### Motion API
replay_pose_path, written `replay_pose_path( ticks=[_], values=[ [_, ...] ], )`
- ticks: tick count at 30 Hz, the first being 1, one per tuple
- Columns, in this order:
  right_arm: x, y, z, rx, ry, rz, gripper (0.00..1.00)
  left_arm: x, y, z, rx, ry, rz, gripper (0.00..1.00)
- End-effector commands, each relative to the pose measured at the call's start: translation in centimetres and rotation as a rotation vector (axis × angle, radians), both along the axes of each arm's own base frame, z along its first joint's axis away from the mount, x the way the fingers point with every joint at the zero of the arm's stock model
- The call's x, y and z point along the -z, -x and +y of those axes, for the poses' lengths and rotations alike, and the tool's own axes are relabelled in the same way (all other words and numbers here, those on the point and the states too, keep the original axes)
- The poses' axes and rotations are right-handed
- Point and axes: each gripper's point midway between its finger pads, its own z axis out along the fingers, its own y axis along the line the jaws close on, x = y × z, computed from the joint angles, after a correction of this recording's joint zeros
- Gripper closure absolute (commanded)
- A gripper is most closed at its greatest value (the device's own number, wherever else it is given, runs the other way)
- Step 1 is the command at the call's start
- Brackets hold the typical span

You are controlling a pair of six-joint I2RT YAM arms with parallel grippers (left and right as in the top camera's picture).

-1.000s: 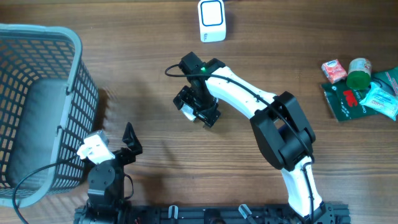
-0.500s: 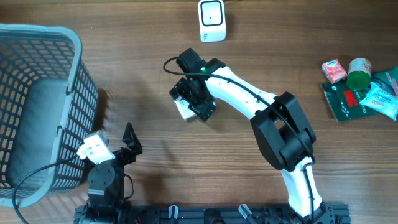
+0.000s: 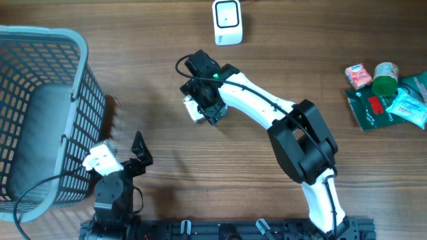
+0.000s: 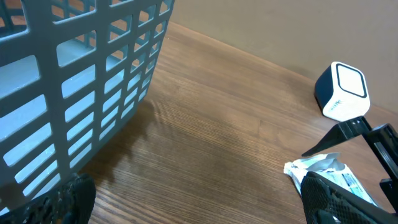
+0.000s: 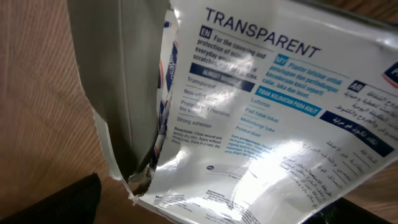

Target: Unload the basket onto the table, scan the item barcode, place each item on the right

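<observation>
Brown wood-grain table (image 3: 167,180) under everything. Left of centre on it, a white packet (image 3: 192,109), mostly hidden overhead beneath the right gripper (image 3: 204,101), one pale corner poking out toward the grey basket (image 3: 80,50). Close up in the right wrist view: glossy printed face, crumpled, headed "TRANSPARENT", smaller lines blurred by glare, right and lower edges cut off, barcode not to be made out. Jaws spread wide to either side of the packet; merely straddling, not clamping. At the far edge, a white scanner (image 3: 227,22), well apart. Left gripper (image 4: 199,202) by the basket, jaws wide over bare wood, fingertips barely in frame. Basket cut off at the picture edge. Far right, a small heap of goods (image 3: 383,93), partly out of frame.
</observation>
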Motion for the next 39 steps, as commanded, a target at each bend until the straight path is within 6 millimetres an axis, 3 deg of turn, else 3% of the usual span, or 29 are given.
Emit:
replay_pose_path(
  ticks=[1,5,11,14,17,20,21,22,23,24,28,33,39],
  values=[
    [-1.3,-0.8,-0.1,0.025,0.010,-0.056,0.00,-0.1,0.0,0.1,-0.006,0.005,-0.008,0.00],
    [-1.0,-0.5,-0.4,0.021,0.023,-0.050,0.00,-0.1,0.0,0.1,-0.006,0.005,-0.008,0.00],
    [1.0,0.9,-1.5,-0.013,0.067,-0.016,0.10,-0.1,0.0,0.1,-0.006,0.004,-0.008,0.00],
    [1.8,1.5,-2.1,-0.053,0.093,-0.013,0.19,-0.1,0.0,0.1,-0.006,0.004,-0.008,0.00],
    [2.2,1.9,-2.5,-0.107,0.109,-0.016,0.35,-0.1,0.0,0.1,-0.006,0.005,-0.008,0.00],
    [2.2,1.8,-2.4,-0.163,0.116,-0.034,0.38,-0.1,0.0,0.1,-0.006,0.005,-0.008,0.00],
    [2.2,1.8,-2.4,-0.187,0.119,-0.043,0.38,-0.1,0.0,0.1,-0.006,0.004,-0.008,0.00],
    [2.2,1.7,-2.4,-0.221,0.121,-0.057,0.29,-0.1,0.0,0.1,-0.006,0.005,-0.008,0.00],
    [2.1,1.6,-2.3,-0.249,0.122,-0.070,0.11,-0.1,0.0,0.1,-0.006,0.005,-0.008,0.00],
    [2.1,1.6,-2.3,-0.259,0.123,-0.073,0.01,-0.1,0.0,0.1,-0.006,0.004,-0.008,0.00],
    [0.7,1.2,-2.7,-0.282,0.134,-0.103,0.00,-0.1,0.0,0.1,-0.006,0.004,-0.008,0.00],
    [-2.4,1.5,-3.1,-0.332,0.133,-0.147,0.00,-0.1,0.0,0.1,-0.006,0.004,-0.008,0.00],
    [-7.5,2.6,-2.8,-0.259,0.035,-0.152,0.00,-0.1,0.0,0.1,-0.006,0.004,-0.008,0.00]
  ],
)
